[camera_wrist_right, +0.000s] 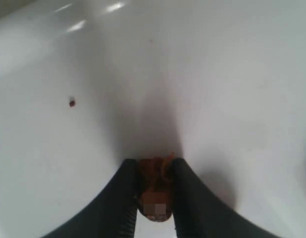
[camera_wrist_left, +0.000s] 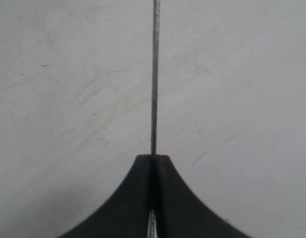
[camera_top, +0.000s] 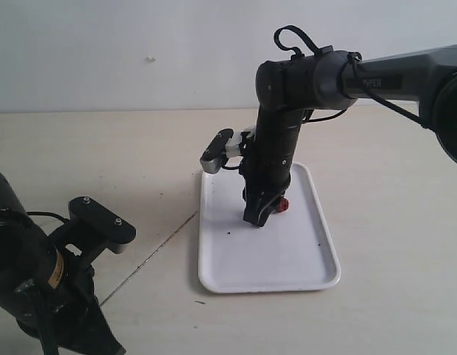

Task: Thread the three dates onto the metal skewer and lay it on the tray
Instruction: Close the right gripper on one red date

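The white tray (camera_top: 288, 255) lies right of the middle of the table. My right gripper (camera_top: 256, 219) points down onto the tray. In the right wrist view this gripper (camera_wrist_right: 154, 166) is shut on a reddish-brown date (camera_wrist_right: 155, 191), just above the tray's floor (camera_wrist_right: 217, 74). A second, red date (camera_top: 285, 205) shows on the tray just beside that gripper. The third date is hidden. In the left wrist view my left gripper (camera_wrist_left: 154, 157) is shut on the thin metal skewer (camera_wrist_left: 154, 79), which sticks straight out over the bare table. The skewer shows as a thin line in the exterior view.
The left arm (camera_top: 36, 281) sits low at the front left, its wrist camera (camera_top: 103, 220) raised. A tiny dark speck (camera_wrist_right: 72, 103) lies on the tray. The skewer reaches out over the beige table (camera_top: 95, 155). A white wall stands behind.
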`<act>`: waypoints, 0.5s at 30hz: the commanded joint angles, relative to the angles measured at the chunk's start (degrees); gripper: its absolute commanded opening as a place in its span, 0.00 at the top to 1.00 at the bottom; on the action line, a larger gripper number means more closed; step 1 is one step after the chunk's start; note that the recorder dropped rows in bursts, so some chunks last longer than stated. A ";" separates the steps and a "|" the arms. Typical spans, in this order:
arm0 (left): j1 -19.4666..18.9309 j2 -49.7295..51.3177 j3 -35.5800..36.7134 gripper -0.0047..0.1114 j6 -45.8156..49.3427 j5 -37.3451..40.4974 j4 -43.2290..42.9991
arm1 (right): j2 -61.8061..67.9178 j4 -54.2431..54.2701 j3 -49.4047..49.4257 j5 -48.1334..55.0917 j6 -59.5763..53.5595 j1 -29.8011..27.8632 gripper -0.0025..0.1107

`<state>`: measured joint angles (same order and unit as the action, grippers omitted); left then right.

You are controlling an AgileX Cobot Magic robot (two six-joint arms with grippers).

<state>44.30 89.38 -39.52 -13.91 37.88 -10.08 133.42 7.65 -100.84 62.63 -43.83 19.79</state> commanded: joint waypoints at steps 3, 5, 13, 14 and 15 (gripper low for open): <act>0.23 0.02 0.29 0.96 0.01 -0.50 0.25 | 0.35 -1.16 -0.22 1.23 0.44 0.16 0.79; 0.23 0.02 0.29 0.96 0.01 -0.50 0.25 | 0.35 -1.16 -0.22 1.23 0.44 0.16 0.79; 0.23 0.02 0.29 0.96 0.01 -0.94 0.25 | -1.14 -1.15 -0.22 1.12 0.57 0.16 0.79; 0.23 0.02 0.29 0.96 0.01 -0.94 0.25 | -1.53 -1.15 -0.22 1.01 0.57 0.16 0.79; 0.23 0.02 0.29 0.96 0.01 -0.94 0.25 | -2.07 -1.15 -0.22 1.01 1.02 0.16 0.79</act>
<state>44.30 89.38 -39.52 -13.91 37.51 -10.08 132.95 7.20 -100.84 62.98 -43.63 19.79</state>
